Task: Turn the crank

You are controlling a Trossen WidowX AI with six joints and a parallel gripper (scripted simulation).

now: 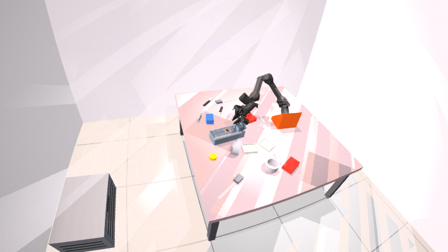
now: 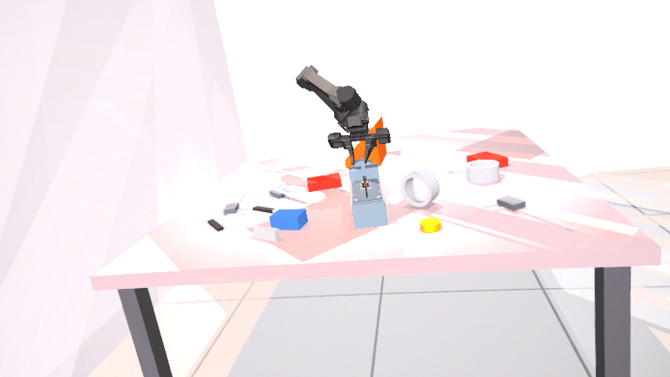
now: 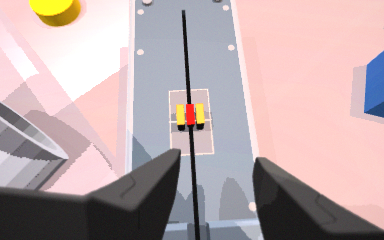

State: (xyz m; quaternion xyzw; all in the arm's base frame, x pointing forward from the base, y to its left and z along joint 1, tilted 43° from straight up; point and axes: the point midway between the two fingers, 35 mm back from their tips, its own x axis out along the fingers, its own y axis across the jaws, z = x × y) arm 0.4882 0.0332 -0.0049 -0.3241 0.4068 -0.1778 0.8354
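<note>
The blue-grey machine (image 1: 227, 139) (image 2: 369, 213) (image 3: 152, 75) stands on the table, a dark slot along its top. In the wrist view the red pointer (image 3: 190, 114) sits between the two brass marks (image 3: 180, 115) (image 3: 200, 114) and looks about level with them. My gripper (image 1: 239, 122) (image 2: 359, 161) (image 3: 216, 162) is partly open at the machine's raised end, near its rounded top part. Nothing shows between the fingertips in the wrist view. The crank handle cannot be made out.
A blue block (image 1: 209, 118) (image 2: 288, 219) (image 3: 376, 87) lies on one side of the machine. A grey ring (image 1: 235, 147) (image 2: 420, 188) and a yellow disc (image 1: 213, 156) (image 2: 430, 225) (image 3: 56, 10) are on the other. A red block (image 1: 251, 118) (image 2: 324, 181) lies near the arm.
</note>
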